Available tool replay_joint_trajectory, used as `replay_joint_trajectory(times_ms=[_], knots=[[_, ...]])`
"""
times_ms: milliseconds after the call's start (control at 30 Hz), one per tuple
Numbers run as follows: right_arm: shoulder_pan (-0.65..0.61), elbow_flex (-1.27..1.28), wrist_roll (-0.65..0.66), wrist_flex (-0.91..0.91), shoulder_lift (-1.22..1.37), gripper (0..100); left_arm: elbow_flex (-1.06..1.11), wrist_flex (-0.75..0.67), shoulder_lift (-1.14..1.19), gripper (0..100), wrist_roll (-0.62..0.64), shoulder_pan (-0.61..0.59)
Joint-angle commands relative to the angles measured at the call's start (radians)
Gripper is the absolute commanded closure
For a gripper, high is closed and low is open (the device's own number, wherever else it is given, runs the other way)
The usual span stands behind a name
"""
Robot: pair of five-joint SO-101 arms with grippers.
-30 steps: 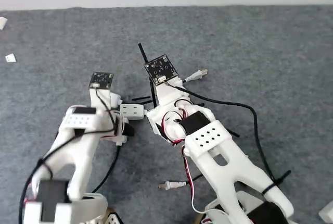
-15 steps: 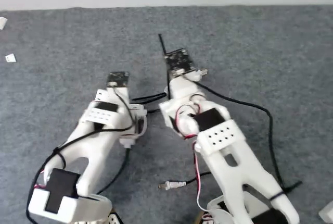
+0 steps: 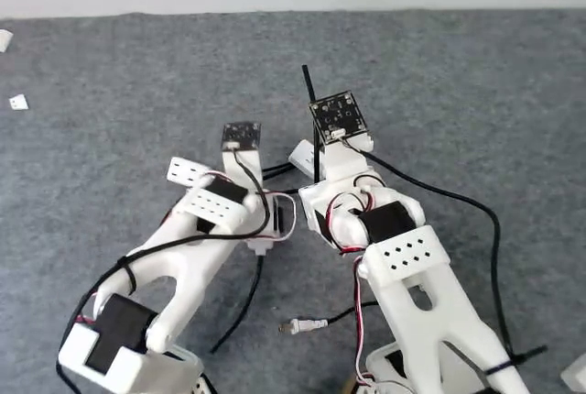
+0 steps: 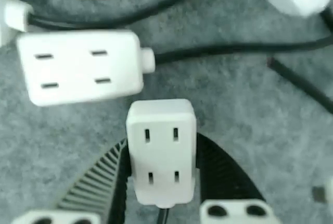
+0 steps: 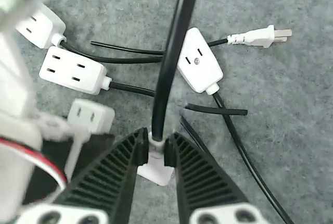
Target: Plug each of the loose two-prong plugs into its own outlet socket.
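The plug (image 5: 154,172) we are working on is sitting pinched between the right jaws, its black cord (image 5: 174,41) standing up past them. It is over the grey surface (image 3: 476,73), though we cannot tell whether it is touching. The left jaws are clamping a small outlet block (image 4: 161,153) by its sides, with the slotted face turned up toward the wrist camera. A wider four-slot block (image 4: 80,73) is lying just beyond it.

We are judging this as the bring-together step: plug in one arm, socket in the other, not yet mated. The next move is calling for us to turn the plug so its prongs, hidden from us here, are facing one pair of slots. Then we would be pressing straight in while the left jaws are bracing the block. The stiff cord may be pulling the plug off line.

Against the frame a second ago, both arms are now reaching farther out and to the right in the high view. The left arm is now lying close alongside the right. The spare plug (image 3: 302,325) near the arm bases is staying where it was.
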Motion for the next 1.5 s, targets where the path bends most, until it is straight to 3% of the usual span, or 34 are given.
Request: replay_joint_trajectory(times_ms=[0, 67, 133, 367, 533, 633, 733, 800, 1000, 1200, 1467], knots=[[0.005, -0.005, 0.015, 0.005, -0.036, 99.1, -0.058, -0.020, -0.005, 79, 0.014, -0.014], [0.005, -0.005, 0.014, 0.005, -0.036, 99.1, -0.050, -0.018, -0.005, 69, 0.014, 0.003], [0.005, -0.005, 0.014, 0.005, -0.036, 99.1, -0.042, -0.018, -0.005, 68, 0.015, 0.005], [0.005, -0.005, 0.015, 0.005, -0.038, 99.1, -0.041, 0.002, -0.018, 73, -0.009, -0.055], [-0.004, -0.008, 0.021, 0.022, -0.050, 99.1, -0.059, 0.112, -0.097, 82, -0.157, -0.060], [-0.054, -0.020, 0.072, 0.073, -0.068, 99.1, -0.010, 0.081, -0.150, 91, -0.258, -0.129], [-0.116, 0.005, 0.086, 0.094, -0.148, 99.1, -0.016, 0.058, -0.092, 98, -0.299, -0.233], [-0.145, 0.040, 0.120, 0.090, -0.214, 99.1, -0.085, 0.121, -0.015, 99, -0.345, -0.278], [-0.173, 0.084, 0.146, 0.090, -0.305, 99.1, -0.245, 0.249, 0.112, 99, -0.397, -0.301], [-0.173, 0.087, 0.146, 0.081, -0.305, 99.1, -0.168, 0.195, 0.068, 99, -0.408, -0.241], [-0.157, 0.087, 0.147, 0.085, -0.315, 99.1, -0.051, 0.100, -0.025, 99, -0.388, -0.034]])
